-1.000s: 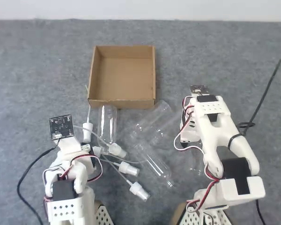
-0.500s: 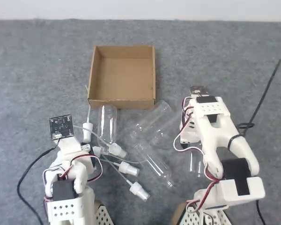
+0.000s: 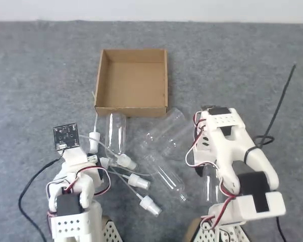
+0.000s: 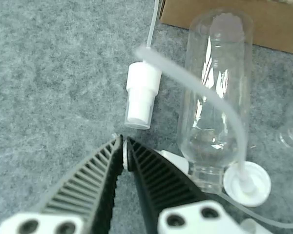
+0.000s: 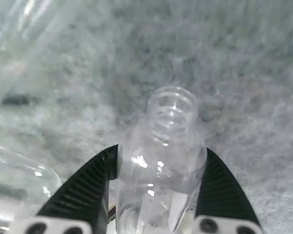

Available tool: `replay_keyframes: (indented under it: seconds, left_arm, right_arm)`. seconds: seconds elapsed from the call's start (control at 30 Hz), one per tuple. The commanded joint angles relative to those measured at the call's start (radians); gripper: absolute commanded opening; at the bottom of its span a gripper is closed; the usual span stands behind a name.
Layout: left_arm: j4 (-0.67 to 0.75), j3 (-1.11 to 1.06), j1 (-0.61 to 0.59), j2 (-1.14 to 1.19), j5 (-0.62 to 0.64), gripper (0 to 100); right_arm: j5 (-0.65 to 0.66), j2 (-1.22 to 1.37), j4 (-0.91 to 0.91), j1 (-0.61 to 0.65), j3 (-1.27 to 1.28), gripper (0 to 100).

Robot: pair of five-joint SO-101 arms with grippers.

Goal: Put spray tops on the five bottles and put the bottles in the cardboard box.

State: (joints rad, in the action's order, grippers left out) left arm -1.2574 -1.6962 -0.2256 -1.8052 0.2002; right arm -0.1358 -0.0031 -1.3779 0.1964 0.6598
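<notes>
The right pincer (image 5: 159,152) was closed about halfway on the held bottle (image 5: 171,117), with one jaw pressed on each side of the clear body. The open threaded neck stood out beyond the fingertips and no top was fitted. In the high view the held bottle (image 3: 211,185) was seen under the right arm, with its long axis on roughly the 12-to-6 o'clock line. The spray tops (image 3: 139,181) were scattered on the bench (image 3: 40,75) at about 9 o'clock from it, well apart. The left pincer (image 4: 123,146) was closed with nothing gripped. The nearest spray top (image 4: 141,95) lay just beyond its tips, at about 12 o'clock, beside a lying bottle (image 4: 215,87). The left arm was therefore judged the nearer to the tops, and a top would have to be carried towards 3 o'clock to reach the open neck. The cardboard box (image 3: 98,83) stood at about 11 o'clock from the held bottle, with no bottle in it.
</notes>
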Motion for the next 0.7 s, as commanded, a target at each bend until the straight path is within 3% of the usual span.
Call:
replay_keyframes:
  seconds: [0.0, 0.47, 0.67]
  left_arm:
    - [-0.006, 0.13, -0.005, -0.017, -0.006, 1]
    - [-0.002, 0.226, -0.006, -0.017, -0.014, 1]
    - [0.043, 0.315, -0.002, -0.017, -0.158, 1]
  right_arm:
    - [0.021, -0.128, -0.042, 0.005, 0.0, 14.3]
    - [0.023, -0.565, -0.156, 0.008, 0.002, 14.3]
    - [0.023, -0.73, -0.15, 0.008, 0.002, 5.3]
